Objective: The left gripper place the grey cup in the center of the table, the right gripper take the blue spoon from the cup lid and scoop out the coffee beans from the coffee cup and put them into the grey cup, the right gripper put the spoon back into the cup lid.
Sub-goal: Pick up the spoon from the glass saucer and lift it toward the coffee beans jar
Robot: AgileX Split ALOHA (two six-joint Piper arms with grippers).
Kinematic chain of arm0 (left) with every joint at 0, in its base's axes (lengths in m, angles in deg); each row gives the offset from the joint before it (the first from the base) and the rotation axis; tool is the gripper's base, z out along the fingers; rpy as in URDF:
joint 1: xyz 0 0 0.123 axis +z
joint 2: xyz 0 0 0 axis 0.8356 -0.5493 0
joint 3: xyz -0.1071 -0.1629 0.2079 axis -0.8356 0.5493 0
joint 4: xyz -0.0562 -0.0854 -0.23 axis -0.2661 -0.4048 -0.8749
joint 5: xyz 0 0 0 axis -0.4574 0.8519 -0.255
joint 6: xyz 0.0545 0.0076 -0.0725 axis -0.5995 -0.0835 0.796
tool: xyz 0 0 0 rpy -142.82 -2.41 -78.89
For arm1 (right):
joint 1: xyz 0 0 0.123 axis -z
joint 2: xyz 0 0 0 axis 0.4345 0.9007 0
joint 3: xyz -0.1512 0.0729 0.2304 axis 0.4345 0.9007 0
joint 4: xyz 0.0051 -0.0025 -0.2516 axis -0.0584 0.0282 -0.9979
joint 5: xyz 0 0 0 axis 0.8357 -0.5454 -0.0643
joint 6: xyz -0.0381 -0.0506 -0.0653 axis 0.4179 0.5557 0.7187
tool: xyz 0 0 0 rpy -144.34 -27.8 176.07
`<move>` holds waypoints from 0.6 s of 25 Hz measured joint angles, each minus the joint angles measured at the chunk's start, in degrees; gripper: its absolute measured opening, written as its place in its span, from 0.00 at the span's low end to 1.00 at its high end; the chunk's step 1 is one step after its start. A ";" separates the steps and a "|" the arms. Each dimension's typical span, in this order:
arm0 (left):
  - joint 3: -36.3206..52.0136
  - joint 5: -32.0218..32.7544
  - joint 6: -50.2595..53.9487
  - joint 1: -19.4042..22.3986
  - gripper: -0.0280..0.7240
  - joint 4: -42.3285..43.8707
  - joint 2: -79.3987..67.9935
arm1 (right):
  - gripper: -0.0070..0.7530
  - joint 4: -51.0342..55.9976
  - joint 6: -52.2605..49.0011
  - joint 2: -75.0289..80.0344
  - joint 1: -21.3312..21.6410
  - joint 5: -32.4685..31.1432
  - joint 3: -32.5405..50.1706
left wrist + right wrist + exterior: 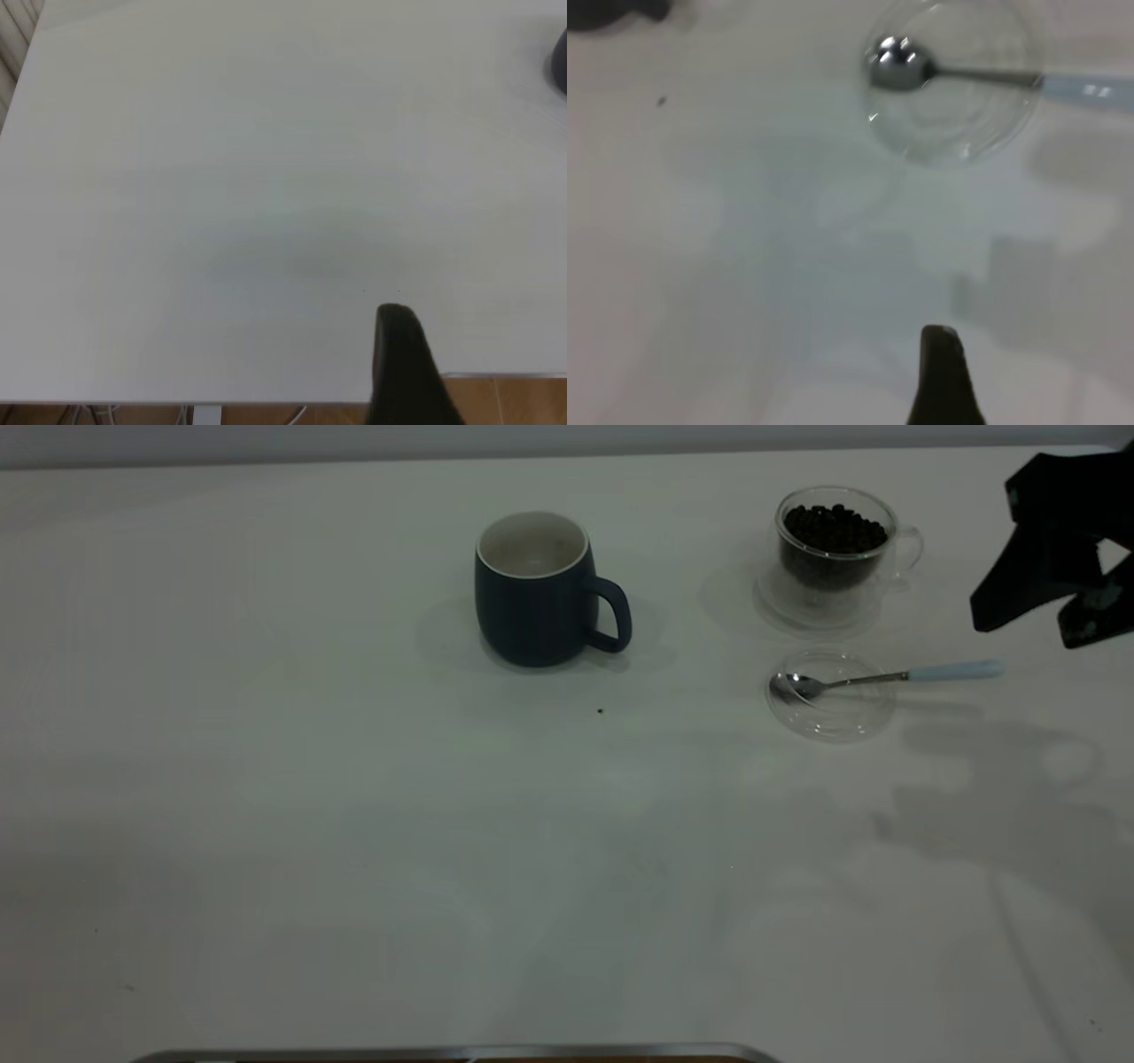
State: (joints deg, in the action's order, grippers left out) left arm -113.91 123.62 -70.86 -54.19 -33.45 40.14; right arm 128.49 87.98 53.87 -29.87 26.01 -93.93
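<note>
Bare tabletop (pixel 354 850) lies nearest; right gripper (pixel 1045 624), fingers apart, is moving above the table, clear of the spoon (pixel 886 678).

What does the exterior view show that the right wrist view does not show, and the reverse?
Only the exterior view shows the whole grey cup, the coffee cup with its coffee beans, and the right gripper raised at the table's right edge, jaws parted. Only the right wrist view shows one fingertip close up. Both show the blue spoon, its bowl in the cup lid, and the table.
</note>
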 joint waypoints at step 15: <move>0.00 0.00 0.00 0.00 0.71 0.00 0.00 | 0.77 8.08 11.07 13.97 15.92 -8.49 -12.62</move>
State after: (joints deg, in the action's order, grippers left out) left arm -113.91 123.62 -70.86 -54.19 -33.45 40.14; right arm 136.57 99.05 67.84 -13.95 17.52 -106.55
